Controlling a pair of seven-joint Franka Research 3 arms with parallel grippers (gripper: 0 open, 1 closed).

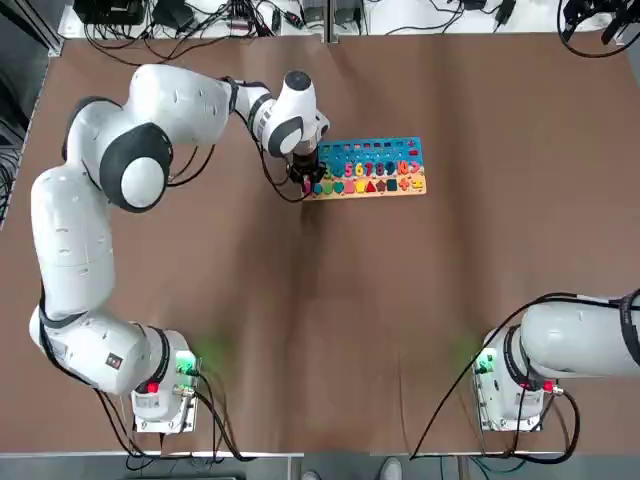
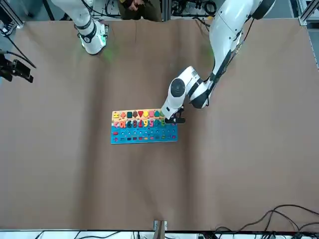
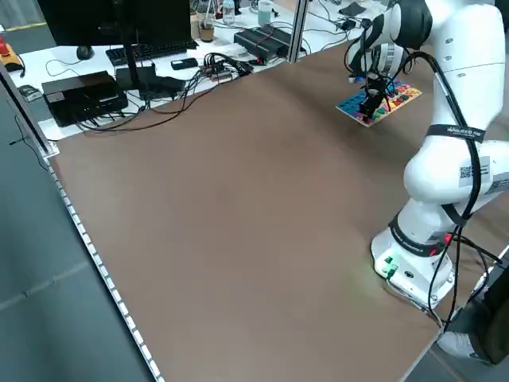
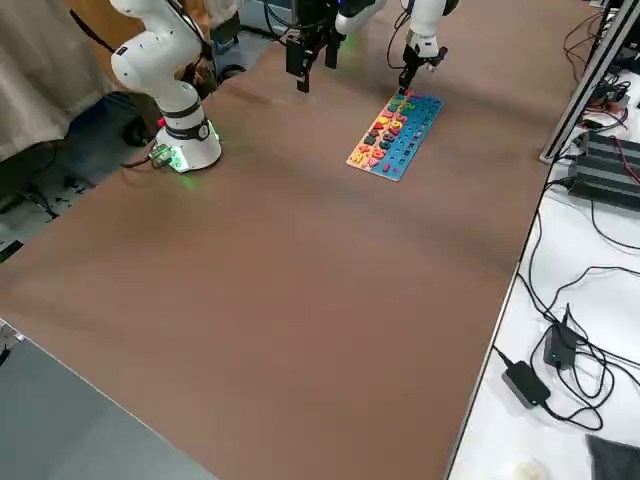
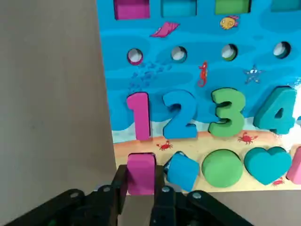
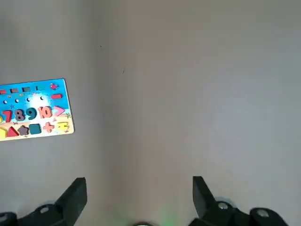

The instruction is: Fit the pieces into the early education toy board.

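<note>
While bent low over the board, the left end effector clamps a pink piece.

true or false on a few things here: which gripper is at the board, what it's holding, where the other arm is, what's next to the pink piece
1. The left gripper is shut on a pink piece at the corner of the toy board. True.
2. The pink piece sits at the board's tan edge, next to a blue piece. True.
3. The right gripper is closed on an orange piece. False: its fingers are wide apart and empty, hanging above bare table, clear of the board.
4. The number 1 on the board is green. False: it is pink; the 3 is green.
5. Both arms reach over the board. False: only the left arm does; the right is drawn back near its base.
</note>
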